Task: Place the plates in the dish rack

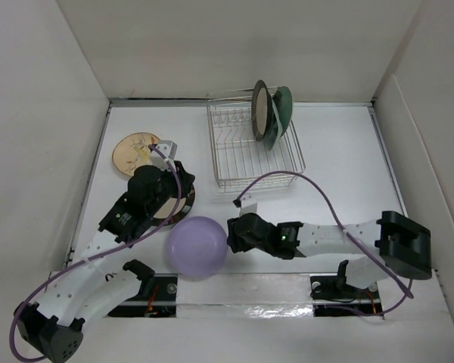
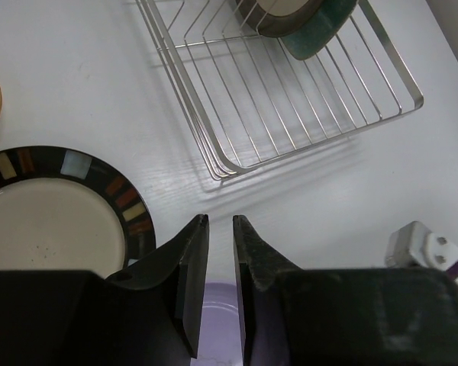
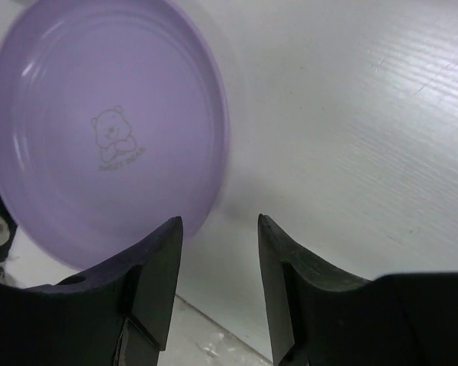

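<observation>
The silver wire dish rack (image 1: pixel 246 155) stands at the back centre. It holds a cream plate with a dark brown rim (image 1: pixel 261 110) and a pale green plate (image 1: pixel 281 113), both on edge. The rack also shows in the left wrist view (image 2: pixel 290 99). A tan floral plate (image 1: pixel 135 153) lies at the back left. A dark-rimmed plate (image 2: pixel 53 221) lies under my left arm. My left gripper (image 2: pixel 220 219) is empty, its jaws a narrow gap apart, just right of that plate. A lavender plate (image 3: pixel 107 130) lies near the front edge. My right gripper (image 3: pixel 217 219) is open at its right rim.
White walls enclose the table on three sides. The right wrist's white camera and purple cable (image 2: pixel 424 248) sit between the rack's front and the lavender plate (image 1: pixel 197 246). The table's front edge (image 3: pixel 214 335) is just below the right gripper.
</observation>
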You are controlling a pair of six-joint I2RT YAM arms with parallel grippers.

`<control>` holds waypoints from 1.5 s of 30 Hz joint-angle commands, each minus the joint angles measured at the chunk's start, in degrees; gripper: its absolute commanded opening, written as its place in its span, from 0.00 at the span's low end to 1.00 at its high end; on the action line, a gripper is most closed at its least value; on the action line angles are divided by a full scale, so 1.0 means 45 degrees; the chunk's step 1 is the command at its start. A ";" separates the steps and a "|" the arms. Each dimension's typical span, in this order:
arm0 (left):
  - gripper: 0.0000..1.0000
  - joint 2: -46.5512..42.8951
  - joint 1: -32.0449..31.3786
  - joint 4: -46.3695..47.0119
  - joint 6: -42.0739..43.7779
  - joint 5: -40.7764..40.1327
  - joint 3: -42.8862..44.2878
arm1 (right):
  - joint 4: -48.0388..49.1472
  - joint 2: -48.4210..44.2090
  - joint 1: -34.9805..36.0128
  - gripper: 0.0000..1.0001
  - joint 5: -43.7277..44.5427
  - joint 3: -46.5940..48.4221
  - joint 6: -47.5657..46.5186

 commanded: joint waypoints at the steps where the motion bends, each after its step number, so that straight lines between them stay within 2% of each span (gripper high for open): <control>1: 0.17 0.0157 0.0093 0.0327 0.0031 -0.0288 0.0361 | 0.1259 0.0987 0.0097 0.49 0.0422 0.0394 0.1051; 5: 0.17 0.0021 0.0093 0.0366 0.0031 -0.0210 0.0303 | 0.1709 0.2490 -0.0020 0.48 0.0206 0.0959 0.1033; 14: 0.18 -0.0076 0.0093 0.0424 0.0070 0.0161 0.0322 | 0.1845 0.3255 -0.0567 0.39 -0.0183 0.1449 0.0701; 17: 0.18 -0.0233 0.0093 0.0464 0.0070 0.0161 0.0283 | 0.1671 0.3588 -0.0685 0.14 -0.0379 0.1566 0.0661; 18: 0.18 -0.0233 0.0093 0.0444 0.0051 0.0181 0.0283 | 0.1244 0.3588 -0.0685 0.03 -0.0341 0.1586 0.0642; 22: 0.18 -0.0330 0.0093 0.0424 0.0070 0.0161 0.0283 | -0.0669 0.2361 -0.0685 0.00 0.0360 0.1158 0.0447; 25: 0.18 -0.0389 0.0093 0.0464 0.0070 0.0103 0.0361 | -0.2700 0.0274 -0.0567 0.00 0.0985 0.1254 0.0213; 27: 0.18 -0.0506 0.0093 0.0425 0.0051 -0.0072 0.0439 | -0.3908 -0.1285 -0.0567 0.00 0.1395 0.1818 -0.0041; 29: 0.18 -0.0836 0.0093 0.0502 0.0031 -0.0209 0.0400 | -0.4616 -0.2014 -0.0741 0.00 0.2605 0.2539 -0.0565; 31: 0.18 -0.1130 0.0093 0.0503 -0.0008 -0.0540 0.0381 | -0.5240 -0.2388 -0.1093 0.00 0.3464 0.3964 -0.1269; 32: 0.17 -0.1422 0.0093 0.0522 -0.0047 -0.0658 0.0342 | -0.5360 -0.2330 -0.1404 0.00 0.4493 0.4491 -0.2239; 33: 0.17 -0.1560 0.0093 0.0522 -0.0047 -0.0775 0.0322 | -0.5439 -0.2195 -0.2142 0.00 0.4929 0.5657 -0.2829; 36: 0.17 -0.1776 0.0093 0.0522 -0.0067 -0.0796 0.0264 | -0.5674 -0.0830 -0.3802 0.00 0.6550 0.7732 -0.5270; 39: 0.17 -0.1776 0.0093 0.0464 -0.0067 -0.0486 0.0264 | -0.5753 0.1605 -0.4820 0.00 0.8443 1.1902 -0.7691; 40: 0.17 -0.1796 0.0093 0.0464 -0.0067 -0.0367 0.0244 | -0.5829 0.1615 -0.5076 0.00 0.8449 1.2827 -0.8278; 43: 0.17 -0.1835 0.0093 0.0542 -0.0067 0.0101 0.0205 | -0.6121 0.3817 -0.5760 0.00 0.9013 1.5425 -1.0467; 44: 0.17 -0.1893 0.0093 0.0580 -0.0067 0.0141 0.0205 | -0.6278 0.4963 -0.5763 0.00 0.9460 1.7252 -1.1361; 45: 0.17 -0.1913 0.0093 0.0562 -0.0086 0.0200 0.0186 | -0.6086 0.5516 -0.5975 0.00 0.9774 1.8005 -1.2047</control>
